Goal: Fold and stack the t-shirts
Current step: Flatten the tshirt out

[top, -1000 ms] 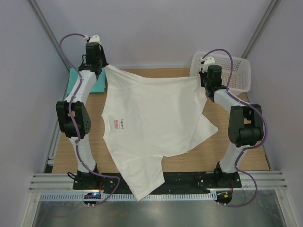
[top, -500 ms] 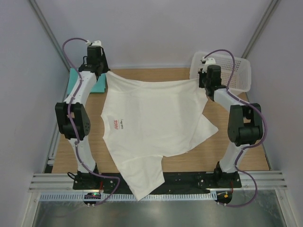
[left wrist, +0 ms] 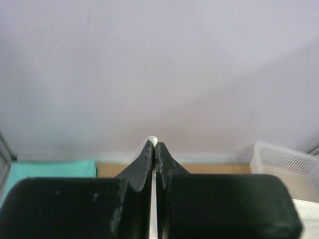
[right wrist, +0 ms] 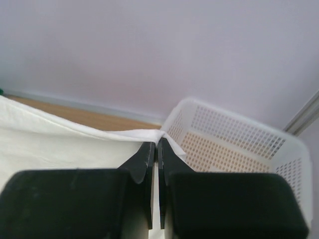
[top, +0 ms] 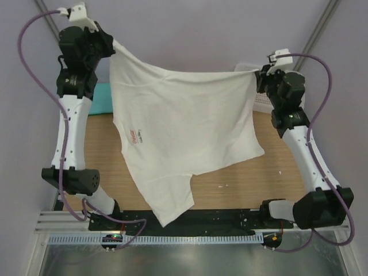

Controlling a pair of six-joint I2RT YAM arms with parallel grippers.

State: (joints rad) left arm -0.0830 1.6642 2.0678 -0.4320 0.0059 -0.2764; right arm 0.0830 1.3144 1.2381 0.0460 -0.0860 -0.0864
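Small red print on white t-shirt, lettering too small to read

Hanging white shirt screens the middle; basket crowds far right; near-right table lies open.

l arm, r arm: white links, black joint housings, purple cables. white wrist cam mounts. l gripper, r gripper: black wedge fingers.
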